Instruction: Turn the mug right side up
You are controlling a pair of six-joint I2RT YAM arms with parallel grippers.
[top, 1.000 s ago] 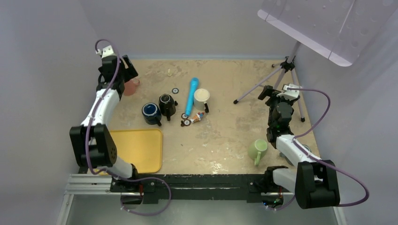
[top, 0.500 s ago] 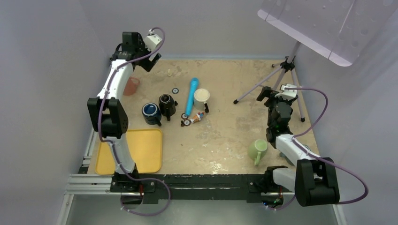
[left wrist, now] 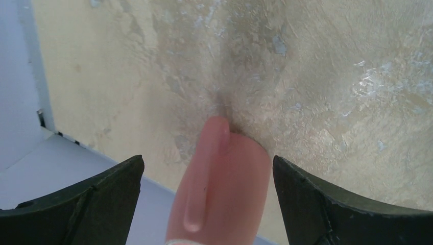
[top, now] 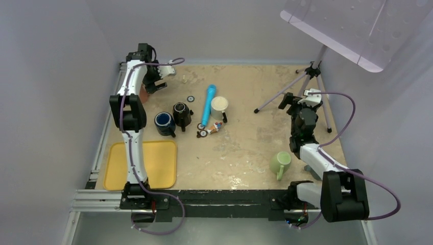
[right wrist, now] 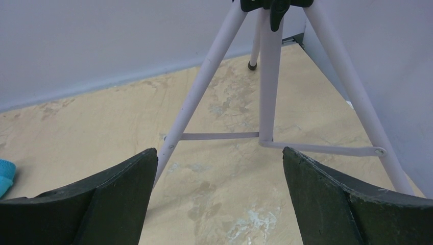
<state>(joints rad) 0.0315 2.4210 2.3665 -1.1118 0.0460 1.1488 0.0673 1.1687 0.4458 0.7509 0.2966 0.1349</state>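
Both pincers are spread open. The left pincer (left wrist: 207, 166) is set astride the pink mug (left wrist: 227, 186), not touching it, at the table's (left wrist: 316, 76) far-left corner, presumably for righting it. The right pincer (right wrist: 219, 153) is parked facing the tripod (right wrist: 265, 76), out of the way.

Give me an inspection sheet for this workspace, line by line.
Surface: beige table, scuffed and blotchy; no spill seen.
Job's things: pink mug at the far left of the table, between the left pincer's fingers; which way up, cannot tell.
Clutter: blue-lined mug, black mug, cream mug, green mug, blue tube, toy figure, yellow tray.
Grippers: left pincer open, astride the pink mug with gaps on both sides; right pincer open, empty, facing the tripod.
Cables: a purple cable loops off each arm.
Surroundings: grey walls; translucent panel overhead at far right.
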